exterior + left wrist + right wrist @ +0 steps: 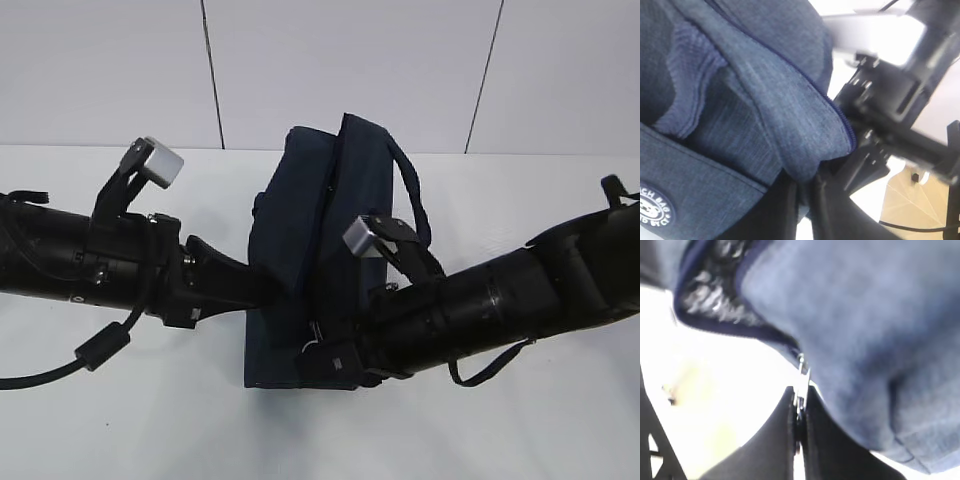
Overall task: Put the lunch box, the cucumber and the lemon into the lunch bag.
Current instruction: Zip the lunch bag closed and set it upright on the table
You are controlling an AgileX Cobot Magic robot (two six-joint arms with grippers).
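The dark navy lunch bag (330,200) stands upright in the middle of the white table, with both arms reaching in at its front. My left gripper (268,293) is shut on a fold of the bag's fabric (805,150) by the zipper edge, the cloth pinched between its black fingers (790,210). On the bag's front corner, my right gripper (318,352) is shut on the metal zipper pull (801,375), which sticks up from between the closed fingers (782,440). Silver lining (715,300) shows through a gap in the zip. The lunch box, the cucumber and the lemon are out of view.
The bag's loop handle (412,195) droops over its right side. A round white badge (652,212) marks the bag's front. A black cable (100,350) hangs under my left arm. A white panelled wall (350,70) stands behind the table (150,420).
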